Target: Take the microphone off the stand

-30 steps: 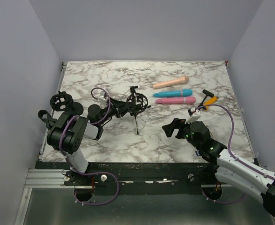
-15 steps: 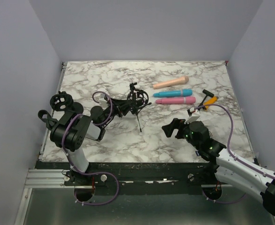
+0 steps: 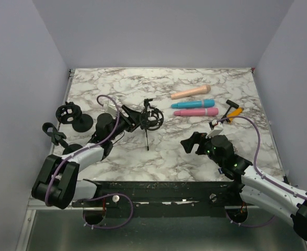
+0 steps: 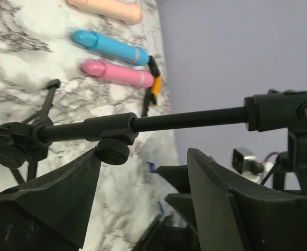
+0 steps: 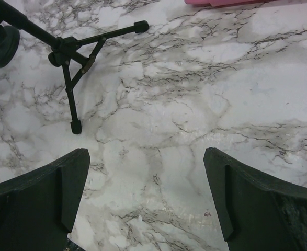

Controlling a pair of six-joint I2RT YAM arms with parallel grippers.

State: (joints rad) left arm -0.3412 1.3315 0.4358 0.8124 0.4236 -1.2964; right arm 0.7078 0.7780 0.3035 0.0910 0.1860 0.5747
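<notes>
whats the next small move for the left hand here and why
Probably close the left fingers on the stand: it leans across the open left hand, holds no visible microphone, and three microphones lie loose nearby.

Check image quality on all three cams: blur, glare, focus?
Top external: even, diffuse light, only soft shadows on the white marble table, everything sharp. Left wrist: the left end effector is dark and soft up close, while the black tripod microphone stand reads clearly. Right wrist: marble veins are sharp, with a mild sheen mid-frame; the right end effector is underexposed.
</notes>
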